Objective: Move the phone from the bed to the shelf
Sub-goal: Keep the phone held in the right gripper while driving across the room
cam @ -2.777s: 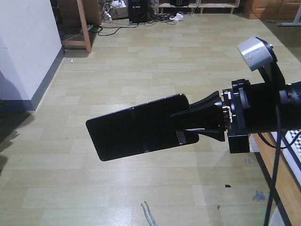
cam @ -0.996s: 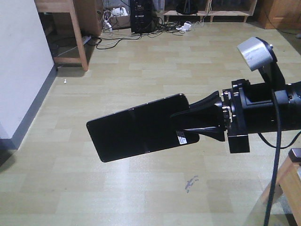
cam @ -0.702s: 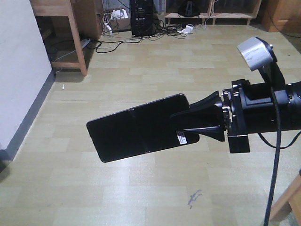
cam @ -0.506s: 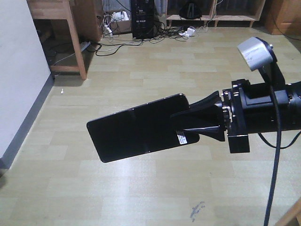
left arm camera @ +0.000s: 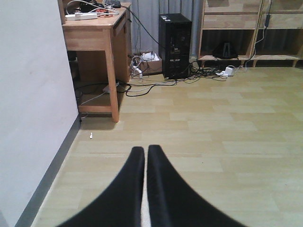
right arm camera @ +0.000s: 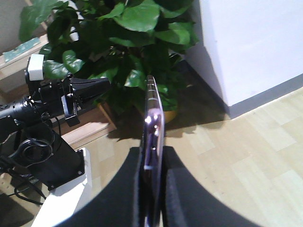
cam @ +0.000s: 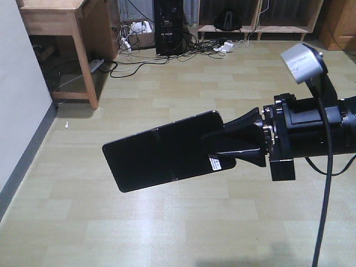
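Observation:
The phone (cam: 161,151), a wide glossy black slab with a white sticker, is held out level above the floor. My right gripper (cam: 223,147) is shut on its right end. In the right wrist view the phone's pinkish edge (right arm camera: 154,113) stands upright between the two black fingers of the right gripper (right arm camera: 152,153). My left gripper (left arm camera: 145,152) is shut with nothing in it, pointing almost level across the room. The shelf (cam: 258,15) is a pale wooden unit with open compartments on the far side of the room, also seen as the shelf (left arm camera: 236,28). The bed is out of view.
A wooden desk (cam: 55,22) stands at the far left beside a white wall (cam: 14,111). A black computer tower (cam: 167,25) and loose cables (cam: 167,53) lie between desk and shelf. A large leafy plant (right arm camera: 128,47) is beside the wall corner.
The room has slid in view: the desk, tower and shelving now sit lower and nearer, and the wooden edge at lower right is gone. The phone stays gripped in the same pose.

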`<state>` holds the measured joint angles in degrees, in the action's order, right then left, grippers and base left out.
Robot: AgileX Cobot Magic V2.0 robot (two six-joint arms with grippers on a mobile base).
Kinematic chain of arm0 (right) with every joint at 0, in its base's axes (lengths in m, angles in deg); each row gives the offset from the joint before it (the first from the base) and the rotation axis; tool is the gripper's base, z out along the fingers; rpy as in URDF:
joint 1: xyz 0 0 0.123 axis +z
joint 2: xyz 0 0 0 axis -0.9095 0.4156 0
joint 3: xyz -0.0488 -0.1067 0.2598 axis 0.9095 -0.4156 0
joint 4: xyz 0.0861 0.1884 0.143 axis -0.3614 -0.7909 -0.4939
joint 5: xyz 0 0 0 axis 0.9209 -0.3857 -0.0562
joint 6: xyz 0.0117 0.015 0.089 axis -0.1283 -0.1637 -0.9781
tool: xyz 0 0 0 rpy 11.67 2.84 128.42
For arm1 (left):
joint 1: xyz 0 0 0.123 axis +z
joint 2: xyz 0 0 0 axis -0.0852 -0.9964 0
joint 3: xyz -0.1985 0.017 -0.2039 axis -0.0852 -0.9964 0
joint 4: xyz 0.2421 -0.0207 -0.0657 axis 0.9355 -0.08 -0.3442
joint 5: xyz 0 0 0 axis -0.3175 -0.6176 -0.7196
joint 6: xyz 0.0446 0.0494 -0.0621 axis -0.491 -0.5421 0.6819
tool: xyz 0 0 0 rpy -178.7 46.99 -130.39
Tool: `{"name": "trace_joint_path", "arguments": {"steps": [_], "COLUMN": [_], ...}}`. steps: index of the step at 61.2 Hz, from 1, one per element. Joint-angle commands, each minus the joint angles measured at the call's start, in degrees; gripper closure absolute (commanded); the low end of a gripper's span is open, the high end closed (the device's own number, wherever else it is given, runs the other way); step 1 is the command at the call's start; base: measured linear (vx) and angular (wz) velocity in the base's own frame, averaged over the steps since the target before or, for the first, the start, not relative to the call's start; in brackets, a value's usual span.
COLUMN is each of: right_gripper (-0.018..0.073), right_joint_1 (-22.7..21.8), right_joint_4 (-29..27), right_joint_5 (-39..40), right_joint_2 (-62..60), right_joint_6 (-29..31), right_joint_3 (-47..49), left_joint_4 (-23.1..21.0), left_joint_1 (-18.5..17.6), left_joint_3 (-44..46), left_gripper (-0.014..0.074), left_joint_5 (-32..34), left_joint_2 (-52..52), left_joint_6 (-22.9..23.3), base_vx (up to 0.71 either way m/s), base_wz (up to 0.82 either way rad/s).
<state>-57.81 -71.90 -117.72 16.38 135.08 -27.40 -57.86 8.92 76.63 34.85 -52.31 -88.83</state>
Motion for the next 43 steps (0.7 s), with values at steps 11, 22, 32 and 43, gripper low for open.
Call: {"name": "trace_joint_path", "arguments": {"steps": [11,22,32,43], "right_gripper": [0.0564,0.0564,0.0564,0.0564], "right_joint_1": [-0.05,-0.05,-0.05,-0.05], "right_joint_4": [-5.76,-5.76,-5.76,-5.76], "right_joint_5": [-5.09,-5.09,-5.09,-5.09], "right_joint_2": [-1.80,-1.80,-1.80,-1.80], "right_joint_6": [-0.05,-0.05,-0.05,-0.05], "right_joint_3": [1.49,1.49,1.49,1.49], "left_joint_4": [-0.53,-0.53,-0.53,-0.53], "left_joint_1": [-0.28,-0.28,-0.28,-0.28], "left_joint_3": [-0.15,-0.15,-0.15,-0.15], "left_gripper": [0.0596,0.0596,0.0596,0.0596], "left_joint_5": [3.72,3.72,3.72,3.72], "left_joint_2": [0.27,0.27,0.27,0.27], "left_joint_6": [0.22,0.22,0.22,0.22], "base_vx": [0.36,0.37,0.37,0.37], "base_wz": [-0.01,-0.04,-0.07,-0.08]}}
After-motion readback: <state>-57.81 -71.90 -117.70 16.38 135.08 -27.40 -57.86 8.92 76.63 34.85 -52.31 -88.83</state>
